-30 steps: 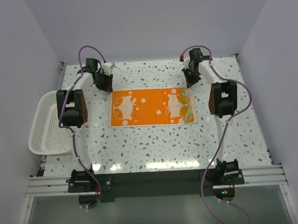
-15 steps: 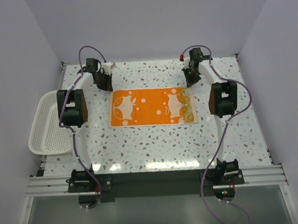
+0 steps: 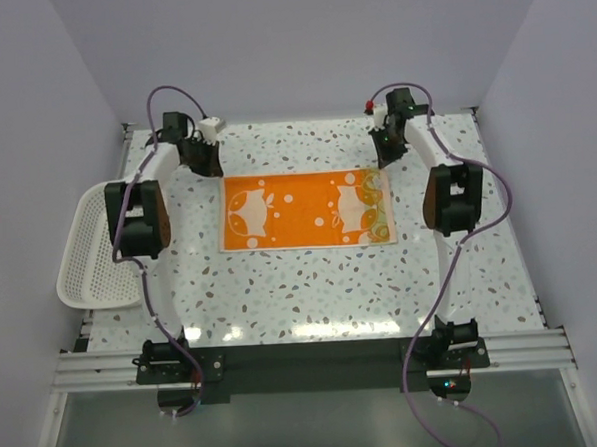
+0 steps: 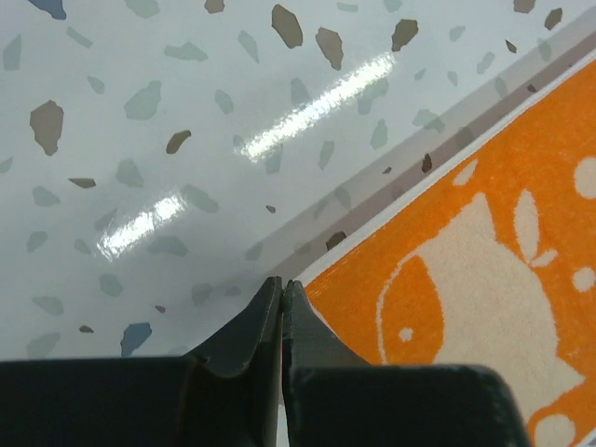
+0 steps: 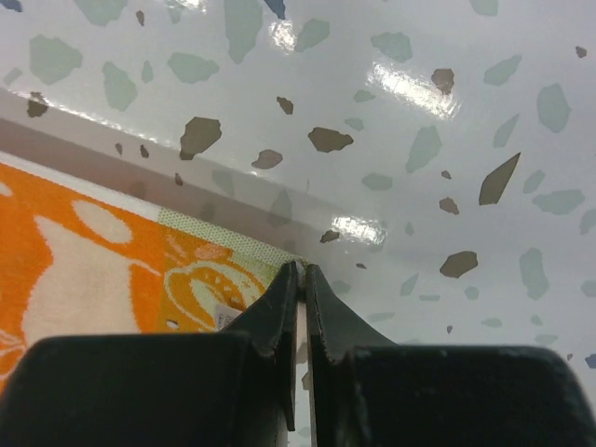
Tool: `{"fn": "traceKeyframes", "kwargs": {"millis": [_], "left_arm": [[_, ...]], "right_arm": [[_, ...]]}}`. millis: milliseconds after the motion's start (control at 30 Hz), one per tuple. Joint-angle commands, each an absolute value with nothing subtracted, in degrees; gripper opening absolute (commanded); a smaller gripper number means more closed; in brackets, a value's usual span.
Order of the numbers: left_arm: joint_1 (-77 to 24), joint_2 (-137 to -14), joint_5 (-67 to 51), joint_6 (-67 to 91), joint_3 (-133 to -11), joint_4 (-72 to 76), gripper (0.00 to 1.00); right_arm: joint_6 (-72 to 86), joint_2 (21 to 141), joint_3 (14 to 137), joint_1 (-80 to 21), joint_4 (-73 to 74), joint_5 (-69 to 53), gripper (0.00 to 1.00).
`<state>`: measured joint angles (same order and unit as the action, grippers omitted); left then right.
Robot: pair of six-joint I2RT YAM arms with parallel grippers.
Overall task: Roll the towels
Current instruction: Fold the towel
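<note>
The towel [image 3: 306,211] lies flat, long axis left-right.

**Top view:** high behind the arm bases, looking down on the whole table [image 3: 312,283]. **Wrist views:** close and low, past the left gripper [image 4: 281,287] and right gripper [image 5: 303,272] onto the far corners of the towel [image 3: 306,211], shared with the top view.

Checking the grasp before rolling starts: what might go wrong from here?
The left gripper and right gripper seem to pinch only the very corner tips of the towel, so either could slip out. The far edge between them is unsupported and may sag, giving a crooked roll.
</note>
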<state>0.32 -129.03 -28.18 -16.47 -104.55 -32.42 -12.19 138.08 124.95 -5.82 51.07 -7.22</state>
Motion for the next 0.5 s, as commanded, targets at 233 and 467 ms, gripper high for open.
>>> {"fn": "traceKeyframes", "kwargs": {"millis": [233, 467], "left_arm": [[3.16, -116.28, -35.94, -23.81, -95.89, -33.48, 0.00], [3.52, -107.85, -37.09, -33.82, -86.60, -40.50, 0.00]], "right_arm": [[-16.52, 125.07, 116.91, -5.54, 52.65, -9.76, 0.00], [-20.12, 117.43, 108.20, -5.36, 53.79, -9.93, 0.00]]}}
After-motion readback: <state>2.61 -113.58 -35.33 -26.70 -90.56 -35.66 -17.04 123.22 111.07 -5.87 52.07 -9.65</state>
